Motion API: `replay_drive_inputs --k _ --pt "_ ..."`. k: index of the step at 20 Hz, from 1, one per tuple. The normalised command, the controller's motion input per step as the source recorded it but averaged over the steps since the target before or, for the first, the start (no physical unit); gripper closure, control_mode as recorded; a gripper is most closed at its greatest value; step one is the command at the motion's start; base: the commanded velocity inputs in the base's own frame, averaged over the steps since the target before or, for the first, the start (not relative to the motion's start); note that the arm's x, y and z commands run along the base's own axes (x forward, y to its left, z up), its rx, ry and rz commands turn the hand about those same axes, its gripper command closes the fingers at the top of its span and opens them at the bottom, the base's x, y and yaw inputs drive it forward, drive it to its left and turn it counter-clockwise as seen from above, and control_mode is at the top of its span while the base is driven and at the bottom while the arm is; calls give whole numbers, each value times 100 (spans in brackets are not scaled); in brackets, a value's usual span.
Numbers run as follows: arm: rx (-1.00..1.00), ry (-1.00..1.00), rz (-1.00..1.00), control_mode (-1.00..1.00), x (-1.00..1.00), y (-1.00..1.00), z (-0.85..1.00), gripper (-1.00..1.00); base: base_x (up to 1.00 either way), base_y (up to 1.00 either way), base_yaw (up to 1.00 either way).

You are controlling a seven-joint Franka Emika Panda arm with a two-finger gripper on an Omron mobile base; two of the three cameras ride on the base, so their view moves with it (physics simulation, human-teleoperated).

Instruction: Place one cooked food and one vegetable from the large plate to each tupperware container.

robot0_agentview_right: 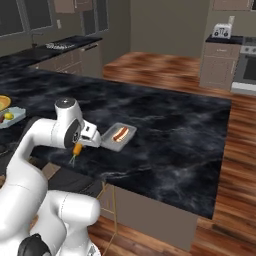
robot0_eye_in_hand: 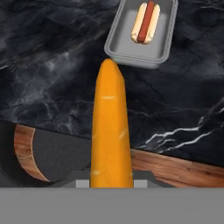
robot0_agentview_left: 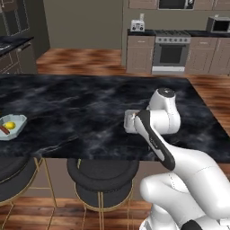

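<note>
Orange and long, a smooth tapered carrot (robot0_eye_in_hand: 111, 131) is sitting clamped in my gripper (robot0_agentview_right: 77, 148), its pointed tip aiming toward the nearer pale blue-grey rectangular tupperware container (robot0_eye_in_hand: 142, 37). That tub is lying on the black marbled counter (robot0_agentview_right: 170, 130) just beyond the carrot's tip, and it is already carrying a hot dog in a bun (robot0_eye_in_hand: 145, 22), so I am judging its cooked-food half done and its vegetable the piece I am bringing now. In the right base view the carrot is hanging below the hand near the counter's front edge, beside the tub and not yet over it.

Farther along the counter, well apart from me, the second pale tub (robot0_agentview_left: 11, 128) is holding something yellow and a reddish sausage-like piece; I cannot be sure what either is at this size. If the yellow thing is a vegetable, that container may be finished, and this carrot drop may be the last placement. The wide round golden-yellow plate (robot0_agentview_right: 4, 102) is showing only as a sliver at the left edge of the right base view, touching or just beside that far tub; I cannot tell what it is still holding.

Around me, dark round bar stools (robot0_agentview_left: 102, 179) are standing under the counter's overhang, the floor is reddish wood, and a steel oven (robot0_agentview_left: 170, 54) with a toaster (robot0_agentview_left: 137, 25) is sitting against the far wall.
</note>
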Motion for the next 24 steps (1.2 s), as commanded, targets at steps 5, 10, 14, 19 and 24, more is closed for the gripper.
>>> replay_drive_inputs --k 5,10,14,19,24 --pt "0 0 0 100 0 0 0 100 6 -68 0" --pt "0 0 0 100 0 0 0 100 38 5 0" --pt "0 0 0 100 0 0 0 100 55 5 0" --pt "0 0 0 100 0 0 0 100 50 21 0" --pt "0 0 3 -100 2 -3 0 100 8 0 0"
